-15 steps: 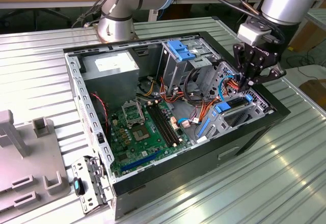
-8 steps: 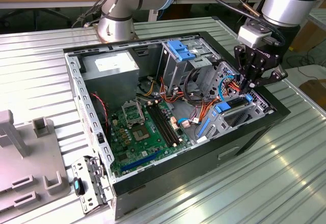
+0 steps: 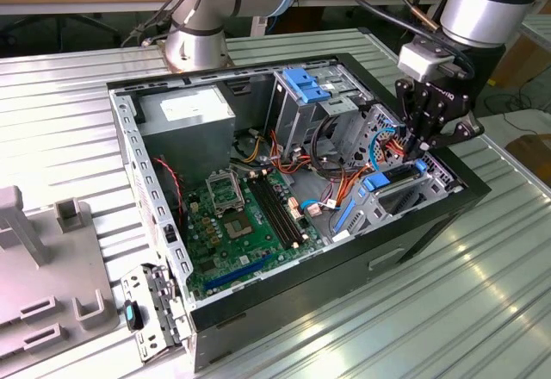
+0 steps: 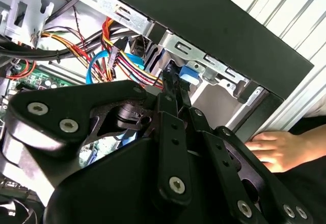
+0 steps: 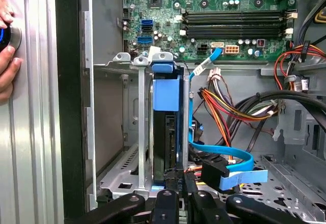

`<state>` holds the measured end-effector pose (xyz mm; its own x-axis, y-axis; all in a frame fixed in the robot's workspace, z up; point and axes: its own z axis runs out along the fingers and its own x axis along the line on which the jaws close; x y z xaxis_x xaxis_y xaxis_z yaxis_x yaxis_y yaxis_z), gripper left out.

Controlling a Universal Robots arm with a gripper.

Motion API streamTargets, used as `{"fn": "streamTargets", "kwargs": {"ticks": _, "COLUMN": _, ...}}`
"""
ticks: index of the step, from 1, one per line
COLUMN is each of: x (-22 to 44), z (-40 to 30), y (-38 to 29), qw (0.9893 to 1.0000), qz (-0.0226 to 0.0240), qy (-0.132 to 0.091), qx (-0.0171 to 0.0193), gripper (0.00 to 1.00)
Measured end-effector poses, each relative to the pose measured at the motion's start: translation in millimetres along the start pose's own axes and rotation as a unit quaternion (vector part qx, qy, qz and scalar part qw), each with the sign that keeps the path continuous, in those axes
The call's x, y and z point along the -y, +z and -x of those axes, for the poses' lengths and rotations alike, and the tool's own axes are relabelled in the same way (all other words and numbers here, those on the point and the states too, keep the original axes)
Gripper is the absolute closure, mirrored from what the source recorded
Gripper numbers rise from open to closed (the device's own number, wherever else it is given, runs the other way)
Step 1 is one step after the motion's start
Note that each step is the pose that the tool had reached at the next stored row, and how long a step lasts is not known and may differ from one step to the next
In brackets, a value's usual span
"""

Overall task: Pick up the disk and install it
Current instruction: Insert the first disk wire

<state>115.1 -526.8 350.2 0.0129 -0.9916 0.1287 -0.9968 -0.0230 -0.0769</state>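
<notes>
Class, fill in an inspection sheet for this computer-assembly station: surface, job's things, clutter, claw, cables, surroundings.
Surface: ribbed metal table carrying an open computer case.
Job's things: the disk stands on edge in the drive cage, blue carrier showing.
Clutter: grey fixture at the exterior view's left.
Claw: claw at the disk's end, seen in the first wrist view; grip cannot be told.
Cables: blue data cable and coloured power wires beside the cage.
Surroundings: a person's hand on the table outside the case.
</notes>
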Motion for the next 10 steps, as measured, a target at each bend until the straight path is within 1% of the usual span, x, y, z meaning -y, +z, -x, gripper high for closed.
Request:
{"fn": "streamTargets", "kwargs": {"ticks": 4, "x": -3.7, "z": 0.2, "y": 1.9, "qw": 1.0000, "qz": -0.0026, "qy": 0.003, "qx": -0.0001, "gripper": 0.84}}
{"fn": "streamTargets", "kwargs": {"ticks": 6, "x": -6.4, "z": 0.3, "y": 1.7, "qw": 1.0000, "qz": -0.0029, "qy": 0.003, "qx": -0.0004, "gripper": 0.84}}
{"fn": "streamTargets", "kwargs": {"ticks": 7, "x": -8.9, "z": 0.3, "y": 1.6, "qw": 1.0000, "qz": -0.0031, "qy": 0.004, "qx": -0.0003, "gripper": 0.84}}
{"fn": "streamTargets", "kwargs": {"ticks": 10, "x": -10.0, "z": 0.3, "y": 1.7, "qw": 1.0000, "qz": -0.0032, "qy": 0.007, "qx": -0.0010, "gripper": 0.84}}
